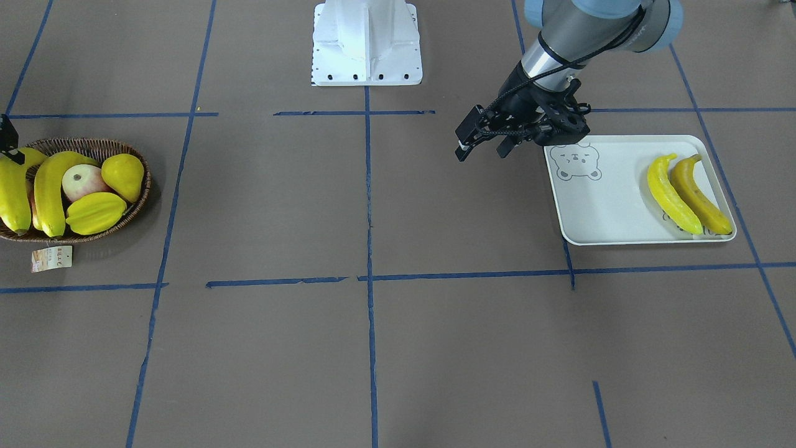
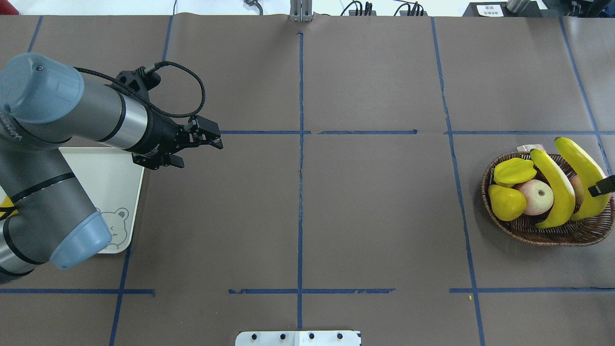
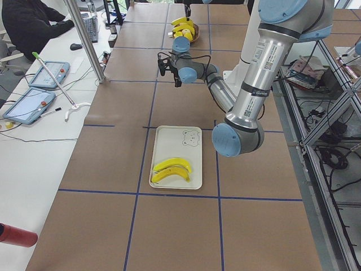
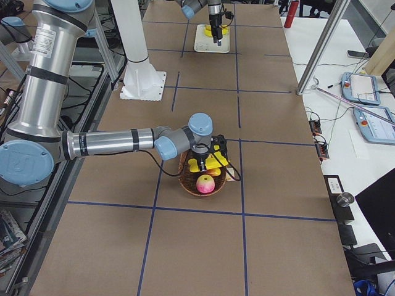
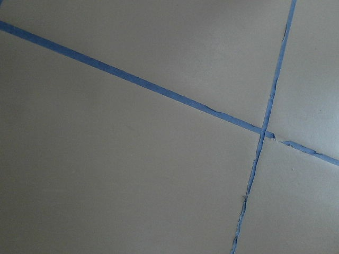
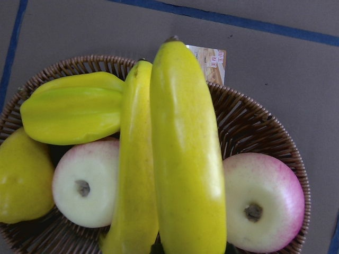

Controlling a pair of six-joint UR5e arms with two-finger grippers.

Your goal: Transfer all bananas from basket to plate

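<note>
The wicker basket [image 2: 552,238] stands at the table's right end with two yellow bananas in it. My right gripper [image 2: 603,186] is over the basket, shut on the upper banana [image 2: 581,166], which fills the right wrist view [image 6: 185,159]. The second banana [image 2: 557,192] lies beside it. Only one finger of that gripper shows. The pale plate [image 1: 597,211] with the bear face holds a yellow banana [image 1: 671,196] and an orange-brown banana [image 1: 699,199]. My left gripper [image 1: 482,146] is open and empty, above the table beside the plate's bear corner.
A ribbed starfruit [image 2: 514,172], a yellow pear [image 2: 505,203] and two pink-white apples [image 2: 535,197] share the basket. A paper tag [image 1: 51,258] lies beside it. The robot's white base [image 1: 367,43] is at the table's middle edge. An operator [image 3: 34,22] sits at a side desk.
</note>
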